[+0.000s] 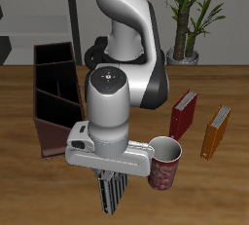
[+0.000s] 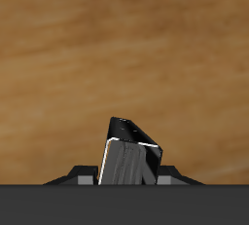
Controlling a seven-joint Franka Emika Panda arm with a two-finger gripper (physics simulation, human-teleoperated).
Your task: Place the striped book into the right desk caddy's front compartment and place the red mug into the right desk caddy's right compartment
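Note:
My gripper [image 1: 111, 182] is shut on the striped book [image 1: 113, 194], a thin book with grey and black stripes, and holds it upright near the table's front edge. In the wrist view the striped book [image 2: 129, 157] stands tilted between the jaws of the gripper [image 2: 127, 176], above bare wood. The red mug [image 1: 165, 163] stands upright on the table right beside the held book, its pale inside showing. The right desk caddy [image 1: 53, 94], a long dark maroon box with inner dividers, lies farther back, beside my arm. Its compartments look empty.
A plain red book [image 1: 183, 115] and an orange book [image 1: 216, 131] stand upright on the table beyond the mug. A potted plant [image 1: 190, 19] stands behind the table. The robot's own arm [image 1: 122, 63] covers the table's middle.

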